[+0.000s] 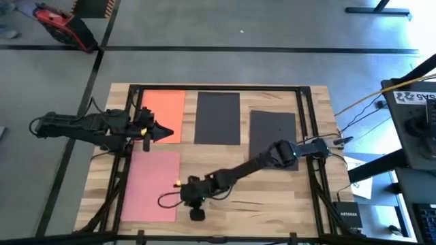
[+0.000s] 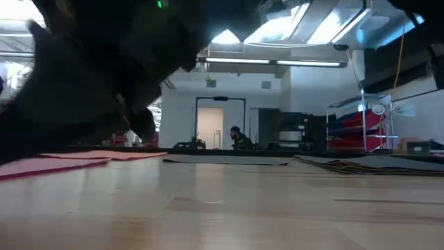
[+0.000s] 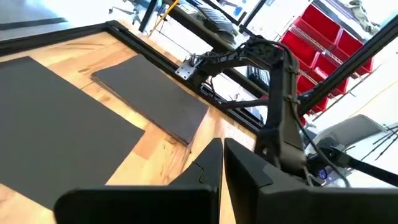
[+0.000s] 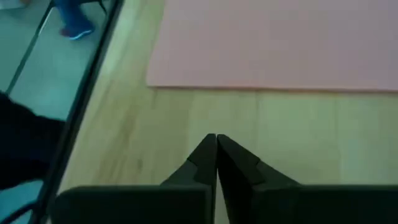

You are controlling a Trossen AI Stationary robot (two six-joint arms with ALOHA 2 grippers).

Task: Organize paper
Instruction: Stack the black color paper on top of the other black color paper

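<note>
Four pieces of paper lie flat on the wooden table. An orange sheet (image 1: 163, 114) is at the far left, with a pink sheet (image 1: 151, 185) nearer than it. A black sheet (image 1: 218, 118) lies in the far middle and a black stack (image 1: 272, 139) to its right. My left gripper (image 1: 169, 132) is shut over the orange sheet's right edge; its wrist view (image 3: 222, 155) looks toward both black pieces. My right gripper (image 1: 182, 199) is shut over bare wood, just beside the pink sheet's edge (image 4: 273, 87).
A black frame rail (image 1: 218, 87) runs around the tabletop. Bare wood (image 1: 266, 197) lies at the near right. My right arm (image 1: 252, 163) stretches slantwise across the table's middle. Red bins (image 3: 323, 43) and a person (image 2: 236, 137) are in the room beyond.
</note>
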